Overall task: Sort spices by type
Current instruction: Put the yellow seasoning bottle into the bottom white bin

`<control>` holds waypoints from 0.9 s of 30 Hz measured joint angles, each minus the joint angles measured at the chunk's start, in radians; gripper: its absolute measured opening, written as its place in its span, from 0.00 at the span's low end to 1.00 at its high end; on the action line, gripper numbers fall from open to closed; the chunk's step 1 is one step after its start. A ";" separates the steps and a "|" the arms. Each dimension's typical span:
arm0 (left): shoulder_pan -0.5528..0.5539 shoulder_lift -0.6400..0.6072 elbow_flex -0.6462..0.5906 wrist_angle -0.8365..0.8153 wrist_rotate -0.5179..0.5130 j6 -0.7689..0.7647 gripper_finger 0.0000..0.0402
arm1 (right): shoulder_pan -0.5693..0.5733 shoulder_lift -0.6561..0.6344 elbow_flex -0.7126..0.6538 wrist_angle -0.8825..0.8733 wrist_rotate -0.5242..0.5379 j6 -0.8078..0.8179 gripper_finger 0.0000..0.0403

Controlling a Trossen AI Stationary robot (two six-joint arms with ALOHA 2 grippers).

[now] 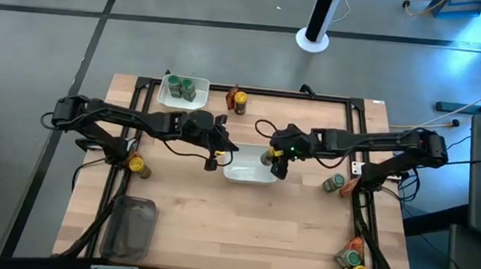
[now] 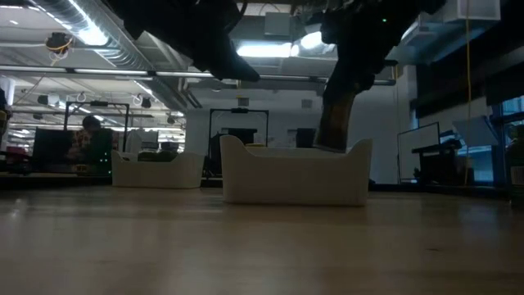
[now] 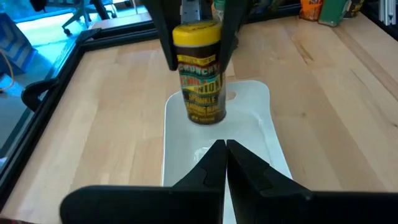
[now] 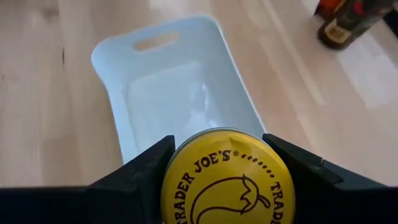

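1. from above, the right gripper (image 1: 276,161) sits at the right end of the white tray (image 1: 250,175) in the middle of the desk (image 1: 242,229), carrying a yellow-lidded jar (image 1: 268,157). the left gripper (image 1: 220,143) waits just beside the tray's far left corner. a second tray (image 1: 167,100) at the back already holds green-lidded jars (image 1: 184,86), and other spices lie scattered near the desk's edges.

2. from desk level, the jar (image 2: 334,119) hangs upright above the tray's right end (image 2: 295,174), its base about level with the rim, so i judge it is not yet set down.

3. the left wrist camera shows that arm's own fingers (image 3: 214,163) pressed together, holding nothing. beyond them the jar (image 3: 200,73) stands tall between the other arm's fingers (image 3: 163,31), long axis vertical, over the tray floor (image 3: 249,140).

4. the right wrist camera looks down on the yellow lid (image 4: 227,180), clamped on both sides by the right arm's fingers (image 4: 146,174). the bare tray (image 4: 174,87) lies straight ahead and below, so the coming move looks like a short drop straight down, then letting go.
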 joint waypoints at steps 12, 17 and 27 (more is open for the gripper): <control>0.000 0.000 -0.001 -0.001 0.000 0.008 0.01 | 0.000 0.158 0.000 0.035 0.000 -0.047 0.58; 0.000 0.000 -0.001 0.000 0.000 0.008 0.01 | -0.007 0.190 0.000 0.035 0.012 -0.070 0.56; 0.000 0.000 -0.001 0.000 0.000 0.008 0.01 | -0.020 0.199 0.000 0.042 0.055 -0.081 0.69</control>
